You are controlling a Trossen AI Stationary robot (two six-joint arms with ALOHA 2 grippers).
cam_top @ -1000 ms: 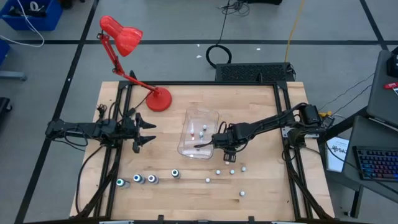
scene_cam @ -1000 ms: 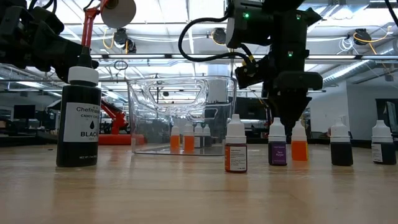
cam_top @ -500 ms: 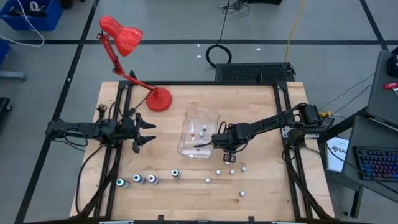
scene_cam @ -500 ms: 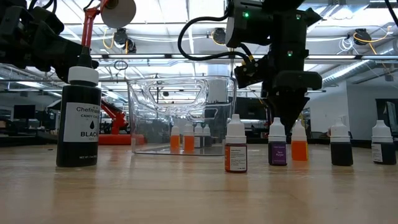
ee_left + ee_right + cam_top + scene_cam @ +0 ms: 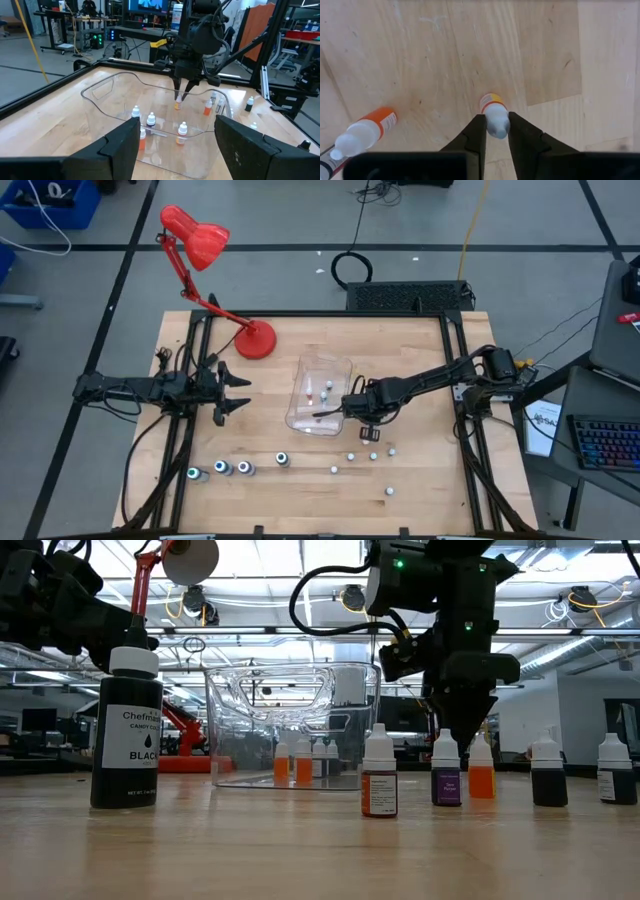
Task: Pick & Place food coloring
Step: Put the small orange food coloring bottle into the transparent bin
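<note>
Your right gripper (image 5: 495, 131) stands centre frame in the high view, just beside the clear tub (image 5: 300, 412), its fingers (image 5: 473, 135) pressed to the white cap of a small orange-tinted food coloring bottle (image 5: 494, 118) standing on the table (image 5: 430, 380). By my judgement it is light, rigid and smooth-sided, so it tips or slips easily; hold it square across the cap or neck, as now. Other bottles sit in the tub and in a loose row (image 5: 240, 468) along the lower table, while your left gripper (image 5: 232, 392) waits at the left with its fingers spread, holding nothing.
</note>
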